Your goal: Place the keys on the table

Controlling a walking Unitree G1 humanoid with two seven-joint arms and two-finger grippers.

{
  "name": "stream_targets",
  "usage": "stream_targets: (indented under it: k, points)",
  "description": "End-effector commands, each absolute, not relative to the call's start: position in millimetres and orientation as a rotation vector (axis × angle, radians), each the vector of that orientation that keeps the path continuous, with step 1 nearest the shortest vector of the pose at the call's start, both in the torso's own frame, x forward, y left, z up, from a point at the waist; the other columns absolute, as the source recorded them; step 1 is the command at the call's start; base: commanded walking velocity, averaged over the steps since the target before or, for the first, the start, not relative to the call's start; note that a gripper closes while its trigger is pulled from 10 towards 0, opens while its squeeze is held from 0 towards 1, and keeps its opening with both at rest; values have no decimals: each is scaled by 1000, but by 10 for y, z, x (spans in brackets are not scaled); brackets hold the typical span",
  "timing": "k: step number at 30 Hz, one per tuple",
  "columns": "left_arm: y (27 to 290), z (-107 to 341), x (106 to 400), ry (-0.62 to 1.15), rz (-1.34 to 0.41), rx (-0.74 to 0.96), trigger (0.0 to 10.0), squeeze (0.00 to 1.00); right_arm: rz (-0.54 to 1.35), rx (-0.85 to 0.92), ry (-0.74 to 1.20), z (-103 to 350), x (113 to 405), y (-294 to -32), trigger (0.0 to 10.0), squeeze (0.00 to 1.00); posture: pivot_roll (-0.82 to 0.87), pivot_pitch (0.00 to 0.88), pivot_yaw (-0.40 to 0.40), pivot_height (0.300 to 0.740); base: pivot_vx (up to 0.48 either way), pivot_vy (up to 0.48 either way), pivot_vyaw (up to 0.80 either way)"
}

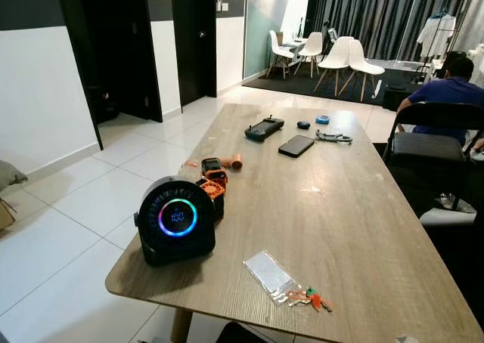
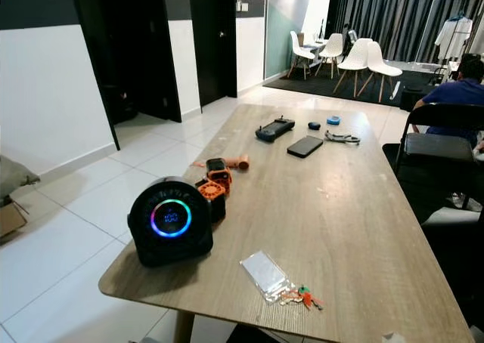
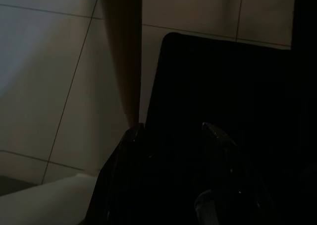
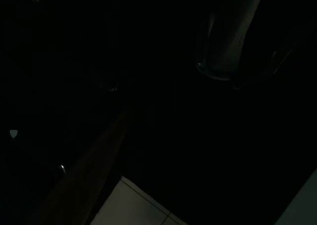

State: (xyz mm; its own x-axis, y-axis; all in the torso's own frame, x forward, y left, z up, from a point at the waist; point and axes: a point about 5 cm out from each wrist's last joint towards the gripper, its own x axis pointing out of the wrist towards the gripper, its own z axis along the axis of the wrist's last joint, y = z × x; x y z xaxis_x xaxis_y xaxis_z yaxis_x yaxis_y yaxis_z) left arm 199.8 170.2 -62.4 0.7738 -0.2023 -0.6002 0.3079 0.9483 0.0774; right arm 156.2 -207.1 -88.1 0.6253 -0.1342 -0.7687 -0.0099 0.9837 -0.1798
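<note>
Wood-grain table (image 1: pixel 355 230) stretches away in front of me, and the keys (image 1: pixel 308 298) already lie on it, close to the near edge, touching the end of a clear plastic card sleeve (image 1: pixel 270 273). The bunch has an orange and a green tag on it.

To my left on the same near end stands a round black fan (image 1: pixel 176 222) with a glowing ring of colour on its face. Just behind it sit some orange and black parts (image 1: pixel 214 180). Farther up the table lie a black controller (image 1: pixel 264 128), a dark phone (image 1: pixel 296 146), a small black puck (image 1: pixel 303 125), a small blue thing (image 1: pixel 323 119) and a pair of pliers.

A person in a blue shirt (image 1: pixel 448 94) sits at the far right, behind a black chair (image 1: pixel 431 143). White chairs (image 1: pixel 348 60) stand around another table at the back of the room, and white floor tiles (image 1: pixel 68 230) run along my left.

My left gripper (image 3: pixel 173 136) hangs low in the shade by a wooden table leg (image 3: pixel 124 61) over the tiles; its two black fingers stand apart, with nothing between them. My right wrist view is almost black, and I cannot tell how that gripper's fingers stand.
</note>
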Motion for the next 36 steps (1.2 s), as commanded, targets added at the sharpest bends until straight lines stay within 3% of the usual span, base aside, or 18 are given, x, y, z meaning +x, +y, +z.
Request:
stream_targets:
  k: [1,9,31,36]
  points:
    - [1709,-616,2001,621,-280,173,10000,0,-81,-164,904,-890,1538,-2090,10000,0,2,35,6,740,0,0,0]
    - [1711,-616,2002,623,-284,175,10000,0,-86,-140,913,-901,1520,-2085,10000,0,3,38,5,740,0,0,-597]
    - [1732,-600,2020,607,-251,151,10000,0,-67,-173,911,-894,1538,-2091,10000,0,4,33,2,740,0,0,0]
    - [1719,-596,2026,603,-265,157,10000,0,-68,-173,911,-894,1538,-2092,10000,0,2,31,3,740,0,-350,0]
